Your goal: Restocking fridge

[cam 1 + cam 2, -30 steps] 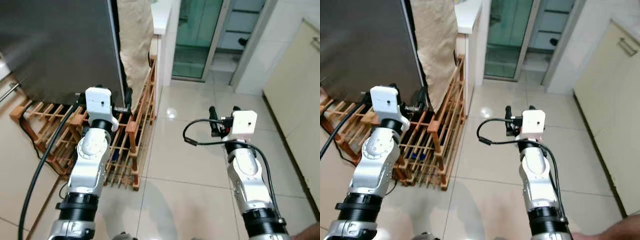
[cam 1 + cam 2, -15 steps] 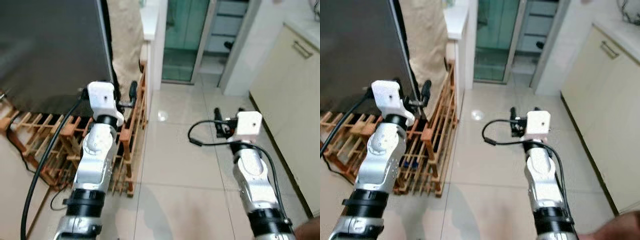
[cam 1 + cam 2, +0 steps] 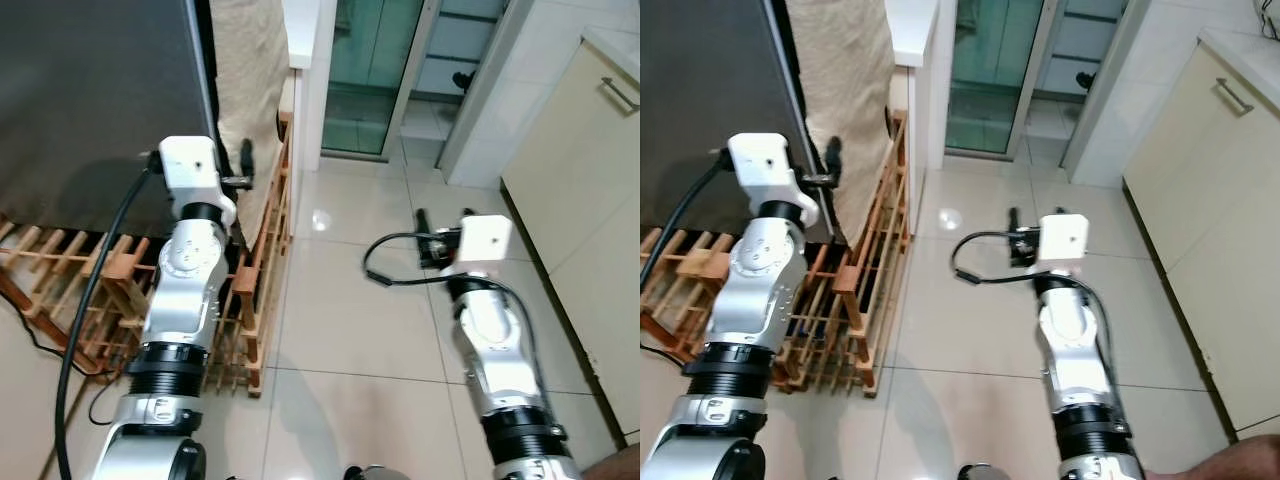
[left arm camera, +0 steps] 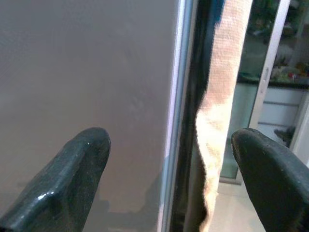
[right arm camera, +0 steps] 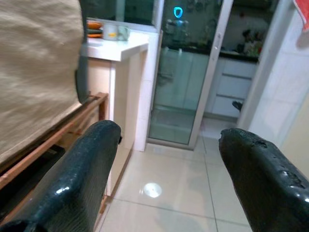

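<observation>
The fridge, a tall dark grey slab, stands at the robot's left above a wooden rack, its door shut, with a beige cloth hanging just beside its right edge. The left gripper hovers with fingers spread wide and empty, framing that edge, while the right gripper hangs wide and empty over the tiled floor. The door will likely feel heavy, stiff and smooth, held by its seal, so the firmest purchase should be the silver edge strip, not the soft cloth.
</observation>
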{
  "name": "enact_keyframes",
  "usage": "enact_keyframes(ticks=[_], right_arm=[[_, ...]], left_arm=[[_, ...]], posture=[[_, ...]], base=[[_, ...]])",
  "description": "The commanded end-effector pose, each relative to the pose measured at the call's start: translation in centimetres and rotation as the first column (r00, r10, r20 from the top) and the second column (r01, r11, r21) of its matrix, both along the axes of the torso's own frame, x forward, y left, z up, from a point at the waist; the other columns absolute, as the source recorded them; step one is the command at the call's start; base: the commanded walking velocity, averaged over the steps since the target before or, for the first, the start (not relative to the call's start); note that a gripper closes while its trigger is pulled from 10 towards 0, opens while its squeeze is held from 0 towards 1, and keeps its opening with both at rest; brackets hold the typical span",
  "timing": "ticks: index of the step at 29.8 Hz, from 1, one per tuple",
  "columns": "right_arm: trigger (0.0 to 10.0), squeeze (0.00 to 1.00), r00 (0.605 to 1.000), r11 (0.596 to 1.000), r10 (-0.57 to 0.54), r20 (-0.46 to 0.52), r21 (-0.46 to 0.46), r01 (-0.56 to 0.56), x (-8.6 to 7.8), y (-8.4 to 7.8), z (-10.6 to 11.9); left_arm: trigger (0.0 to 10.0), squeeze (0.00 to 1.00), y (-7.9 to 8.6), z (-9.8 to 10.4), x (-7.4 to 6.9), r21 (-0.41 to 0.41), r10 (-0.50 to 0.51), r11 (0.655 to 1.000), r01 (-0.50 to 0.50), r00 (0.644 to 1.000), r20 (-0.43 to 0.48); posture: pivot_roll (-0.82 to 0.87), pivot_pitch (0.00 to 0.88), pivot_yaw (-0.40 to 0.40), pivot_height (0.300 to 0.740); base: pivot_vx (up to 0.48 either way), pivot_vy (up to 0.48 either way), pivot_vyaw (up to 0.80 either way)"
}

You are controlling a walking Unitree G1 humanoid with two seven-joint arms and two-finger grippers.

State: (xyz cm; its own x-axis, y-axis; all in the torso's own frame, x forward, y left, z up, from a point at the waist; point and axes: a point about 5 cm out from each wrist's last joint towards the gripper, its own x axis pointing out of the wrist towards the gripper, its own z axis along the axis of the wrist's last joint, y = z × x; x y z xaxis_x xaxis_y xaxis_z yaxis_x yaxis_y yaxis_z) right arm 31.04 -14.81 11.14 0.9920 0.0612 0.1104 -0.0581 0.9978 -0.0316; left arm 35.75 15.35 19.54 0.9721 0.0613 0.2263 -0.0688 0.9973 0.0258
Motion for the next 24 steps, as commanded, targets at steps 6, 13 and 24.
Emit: enact_keyframes(ticks=[6, 13, 24], right_arm=[[10.0, 0.00, 1.000, 1.000, -0.013, -0.021, 0.009, 0.014, 0.0, -0.5, -0.3], [10.0, 0.00, 0.998, 0.998, -0.046, -0.036, 0.035, 0.047, -0.4, -0.5, -0.8], [10.0, 0.00, 1.000, 0.999, 0.016, 0.026, -0.044, -0.015, -4.8, -0.8, 0.5]], left_arm=[[10.0, 0.00, -3.7, 2.4, 2.4, -0.015, -0.080, 0.997, 0.080, 0.997, 0.013], [10.0, 0.00, -4.2, 1.5, 3.9, -0.001, -0.076, 0.997, 0.076, 0.994, -0.074], [10.0, 0.00, 2.9, -2.6, -4.2, -0.063, -0.108, 0.992, 0.107, 0.994, -0.018]], posture=[[-0.10, 0.000, -0.027, 0.740], [-0.12, 0.000, 0.009, 0.740], [-0.13, 0.000, 0.041, 0.740]], base=[[0.000, 0.000, 0.00], [0.000, 0.000, 0.00], [0.000, 0.000, 0.00]])
